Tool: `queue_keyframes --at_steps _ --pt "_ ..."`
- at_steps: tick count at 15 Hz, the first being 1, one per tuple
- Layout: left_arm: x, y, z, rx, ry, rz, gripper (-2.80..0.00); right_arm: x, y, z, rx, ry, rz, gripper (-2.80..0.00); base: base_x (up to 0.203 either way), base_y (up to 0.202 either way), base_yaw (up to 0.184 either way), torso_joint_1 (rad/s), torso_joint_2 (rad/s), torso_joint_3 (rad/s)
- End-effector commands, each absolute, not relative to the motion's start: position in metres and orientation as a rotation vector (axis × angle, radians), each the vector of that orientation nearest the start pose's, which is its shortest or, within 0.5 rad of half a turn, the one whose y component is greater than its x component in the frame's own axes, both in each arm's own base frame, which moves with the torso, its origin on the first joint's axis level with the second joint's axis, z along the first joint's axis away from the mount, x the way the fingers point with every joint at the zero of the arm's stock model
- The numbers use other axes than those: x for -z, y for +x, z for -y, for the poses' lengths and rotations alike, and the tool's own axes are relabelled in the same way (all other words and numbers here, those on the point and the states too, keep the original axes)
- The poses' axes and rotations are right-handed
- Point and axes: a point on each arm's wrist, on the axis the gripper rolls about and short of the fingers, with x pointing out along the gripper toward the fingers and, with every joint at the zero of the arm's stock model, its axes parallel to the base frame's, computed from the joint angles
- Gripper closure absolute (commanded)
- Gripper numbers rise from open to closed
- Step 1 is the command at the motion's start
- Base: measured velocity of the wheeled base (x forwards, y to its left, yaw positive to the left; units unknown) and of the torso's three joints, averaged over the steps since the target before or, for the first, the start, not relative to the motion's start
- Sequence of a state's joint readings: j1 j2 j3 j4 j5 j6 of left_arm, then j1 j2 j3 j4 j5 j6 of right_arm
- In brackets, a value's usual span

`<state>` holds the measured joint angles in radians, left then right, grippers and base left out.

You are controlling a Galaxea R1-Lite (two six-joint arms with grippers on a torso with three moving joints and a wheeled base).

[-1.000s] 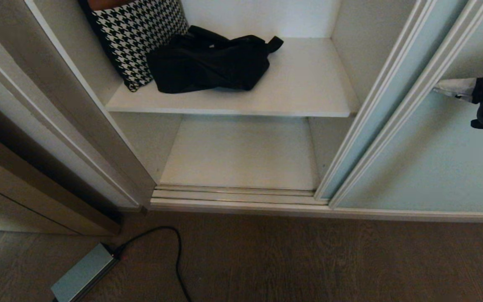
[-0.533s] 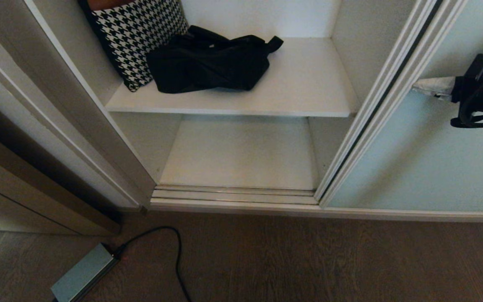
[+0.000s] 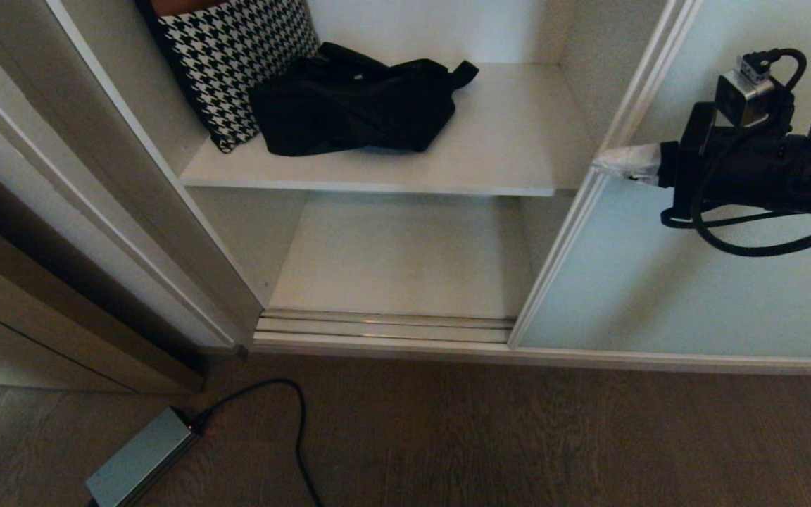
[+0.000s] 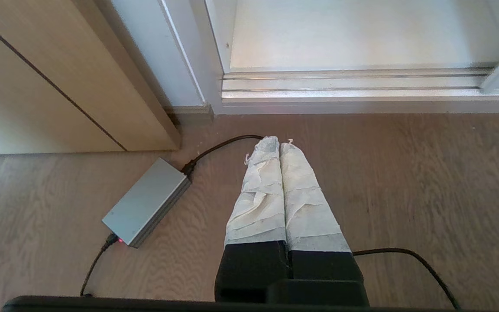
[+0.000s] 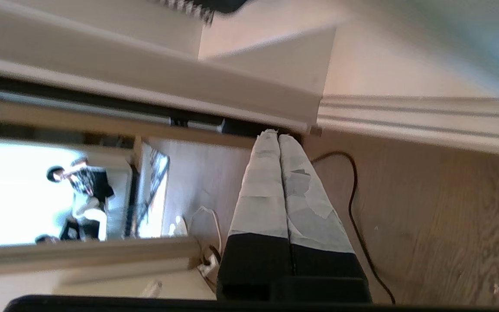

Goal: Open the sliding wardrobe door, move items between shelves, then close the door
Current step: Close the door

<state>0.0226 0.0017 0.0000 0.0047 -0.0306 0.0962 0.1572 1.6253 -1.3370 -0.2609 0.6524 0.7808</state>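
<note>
A houndstooth cushion [image 3: 236, 63] leans at the back left corner of its board. On the wooden floor [image 3: 518, 436] lies a grey box [image 3: 139, 458] with a black cable [image 3: 293, 415] plugged in.

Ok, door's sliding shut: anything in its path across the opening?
Nothing visible. The sliding wardrobe door has bare floor track ahead of its leading edge, and the black fabric bag lies well back on the upper shelf. The right gripper is at the door's edge.

bag [image 3: 349, 105] on upper shelf [image 3: 504, 155], cushion [image 3: 236, 56] left
</note>
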Motion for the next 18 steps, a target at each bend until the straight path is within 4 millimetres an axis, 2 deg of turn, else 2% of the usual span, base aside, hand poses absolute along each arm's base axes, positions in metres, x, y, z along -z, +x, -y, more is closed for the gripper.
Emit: queue_keyframes --at_steps 1,3,6,7,8,9,11,13,16,18 --pt "-0.075 -0.023 0.001 0.008 0.096 -0.007 0.0 -0.328 0.268 -0.065 -0.792 0.73 -0.319 0.0 0.0 0.0 0.0 0.0 0.0 0.0" --pt "-0.075 -0.023 0.001 0.008 0.096 -0.007 0.0 -0.335 0.238 -0.06 -0.806 0.7 -0.277 0.0 0.0 0.0 0.0 0.0 0.0 0.0" --pt "-0.075 -0.023 0.001 0.008 0.096 -0.007 0.0 -0.343 0.187 -0.051 -0.84 0.556 -0.158 0.0 0.0 0.0 0.0 0.0 0.0 0.0" --pt "-0.075 -0.023 0.001 0.008 0.096 -0.007 0.0 -0.344 0.173 -0.05 -0.853 0.491 -0.115 0.0 0.0 0.0 0.0 0.0 0.0 0.0" --pt "-0.075 -0.023 0.001 0.008 0.096 -0.007 0.0 -0.343 0.167 -0.049 -0.857 0.414 -0.08 0.0 0.0 0.0 0.0 0.0 0.0 0.0" --pt "-0.075 -0.023 0.001 0.008 0.096 -0.007 0.0 -0.338 0.17 -0.05 -0.845 0.342 -0.058 0.0 0.0 0.0 0.0 0.0 0.0 0.0" --pt "-0.075 -0.023 0.001 0.009 0.096 -0.007 0.0 -0.325 0.194 -0.056 -0.721 0.246 -0.056 0.0 0.0 0.0 0.0 0.0 0.0 0.0" --pt "-0.075 -0.023 0.001 0.009 0.096 -0.007 0.0 -0.327 0.214 -0.072 -0.615 0.205 -0.005 0.0 0.0 0.0 0.0 0.0 0.0 0.0" --pt "-0.075 -0.023 0.001 0.008 0.096 -0.007 0.0 -0.333 0.242 -0.089 -0.564 0.204 0.123 0.0 0.0 0.0 0.0 0.0 0.0 0.0" --pt "-0.075 -0.023 0.001 0.009 0.096 -0.007 0.0 -0.333 0.252 -0.097 -0.53 0.209 0.149 0.0 0.0 0.0 0.0 0.0 0.0 0.0"
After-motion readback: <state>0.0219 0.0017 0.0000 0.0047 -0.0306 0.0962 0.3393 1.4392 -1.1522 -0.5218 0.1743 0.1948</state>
